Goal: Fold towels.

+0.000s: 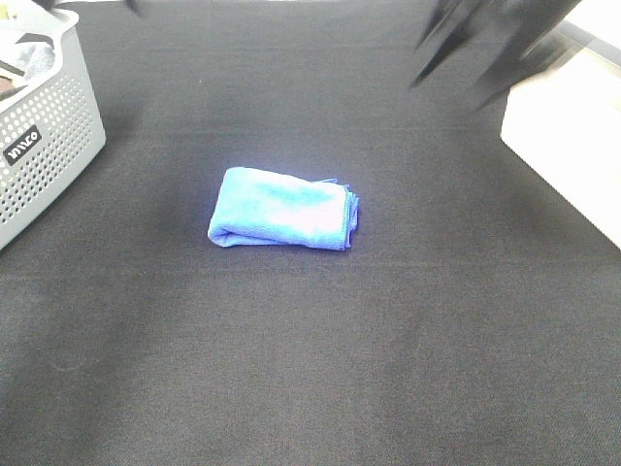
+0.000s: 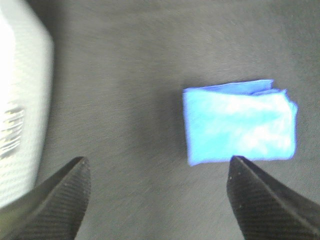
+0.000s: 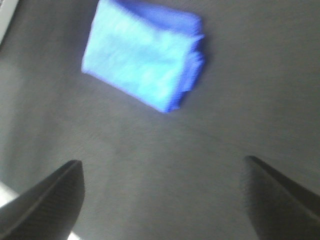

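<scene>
Black cloth table [image 1: 291, 369] | my left gripper [image 2: 157, 200] and right gripper [image 3: 162, 200] both spread wide, empty, raised | blue towel [image 1: 283, 209] folded mid-table, basket [image 1: 44, 146] nearby | fold looks done — next, I'd judge: grasp it or fetch another.

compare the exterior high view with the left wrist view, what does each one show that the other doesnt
Only the exterior high view shows the basket's perforated wall with its label, dark items inside it, a white surface at the right edge, and a blurred dark arm at the top.

Only the left wrist view shows the left gripper, its two dark fingers spread wide with nothing between them.

Both show the folded blue towel lying alone on the black cloth, untouched, and the basket, which is only a blurred pale shape in the wrist view.
</scene>
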Robot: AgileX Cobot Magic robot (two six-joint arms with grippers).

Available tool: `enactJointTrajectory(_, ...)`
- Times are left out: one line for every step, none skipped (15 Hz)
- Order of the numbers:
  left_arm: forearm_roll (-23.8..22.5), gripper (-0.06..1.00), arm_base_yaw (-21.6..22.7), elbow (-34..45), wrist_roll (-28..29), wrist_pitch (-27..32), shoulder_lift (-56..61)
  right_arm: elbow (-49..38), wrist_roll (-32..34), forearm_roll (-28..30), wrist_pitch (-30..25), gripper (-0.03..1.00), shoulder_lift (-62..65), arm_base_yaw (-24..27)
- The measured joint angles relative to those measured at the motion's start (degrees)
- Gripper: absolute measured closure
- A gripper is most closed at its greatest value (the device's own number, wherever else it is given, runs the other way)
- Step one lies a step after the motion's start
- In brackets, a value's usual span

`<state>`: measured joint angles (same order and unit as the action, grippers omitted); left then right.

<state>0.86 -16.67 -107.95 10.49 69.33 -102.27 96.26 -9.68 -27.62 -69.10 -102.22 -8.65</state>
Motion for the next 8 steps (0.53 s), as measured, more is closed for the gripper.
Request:
enactJointTrajectory(-0.4,0.22,0.0,4.2,-0.1,0.0,4.0,-0.2,1.5,2.5,-0.1,0.17,3.7,0.0)
enactJointTrajectory(-0.4,0.22,0.0,8.4,-0.2,0.0,7.9,-1.4,3.0,4.8,-0.1,0.17,7.2,0.0)
enactJointTrajectory(-0.5,0.22,0.0,14.6,-0.2,0.0,13.7,-3.3,3.9,6.7,-0.1,0.17,11.5,0.0)
enactJointTrajectory(-0.5,0.22,0.0,19.6,-0.2,0.2,18.6,-5.7,4.5,8.4,-0.2,0.17,15.6,0.0)
enactJointTrajectory(-0.5,0.22,0.0,24.2,-0.1,0.2,24.1,-9.1,5.3,9.9,-0.2,0.17,19.8,0.0)
enactJointTrajectory(-0.5,0.22,0.0,29.0,-0.1,0.3,29.2,-12.6,5.5,11.1,-0.2,0.17,24.2,0.0)
enactJointTrajectory(-0.5,0.22,0.0,33.2,-0.1,0.3,34.1,-17.2,5.5,11.9,-0.2,0.17,29.3,0.0)
enactJointTrajectory(-0.5,0.22,0.0,37.9,-0.1,0.3,39.9,-21.9,5.6,12.5,-0.2,0.17,34.0,0.0)
